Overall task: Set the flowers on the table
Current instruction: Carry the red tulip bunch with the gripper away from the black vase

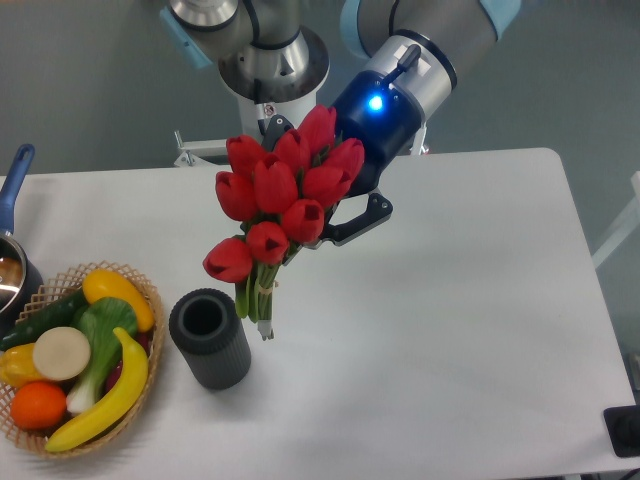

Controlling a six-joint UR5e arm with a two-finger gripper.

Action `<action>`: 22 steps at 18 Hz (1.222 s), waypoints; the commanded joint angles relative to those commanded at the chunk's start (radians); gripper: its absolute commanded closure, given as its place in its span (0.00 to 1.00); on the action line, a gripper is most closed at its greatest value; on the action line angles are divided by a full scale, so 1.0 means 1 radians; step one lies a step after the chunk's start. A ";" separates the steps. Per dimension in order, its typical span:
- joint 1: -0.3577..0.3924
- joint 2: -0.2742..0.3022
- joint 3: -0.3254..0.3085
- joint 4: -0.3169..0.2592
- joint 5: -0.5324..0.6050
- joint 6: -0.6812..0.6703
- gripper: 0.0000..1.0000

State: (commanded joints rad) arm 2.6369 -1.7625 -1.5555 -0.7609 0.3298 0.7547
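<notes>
White and matte, the table (450,300) fills the scene beneath a UR5e arm whose gripper (335,215) carries the flowers (280,200), a bunch of red tulips held tilted in the air, stem ends hanging just beside a dark ribbed vase (210,338). The blooms hide much of the jaws, which appear clamped on the bunch. A wicker basket (145,300) of fruit and vegetables sits at left, near a blue-handled pot (12,265).
</notes>
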 joint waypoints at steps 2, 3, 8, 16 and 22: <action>0.000 0.000 0.002 -0.002 0.015 0.002 0.52; 0.000 -0.002 0.006 -0.002 0.026 0.000 0.52; 0.002 -0.005 0.006 -0.003 0.028 -0.002 0.52; 0.057 0.000 -0.008 -0.003 0.139 0.003 0.52; 0.115 0.002 -0.012 -0.003 0.238 0.014 0.52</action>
State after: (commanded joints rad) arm 2.7519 -1.7610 -1.5677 -0.7639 0.5674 0.7685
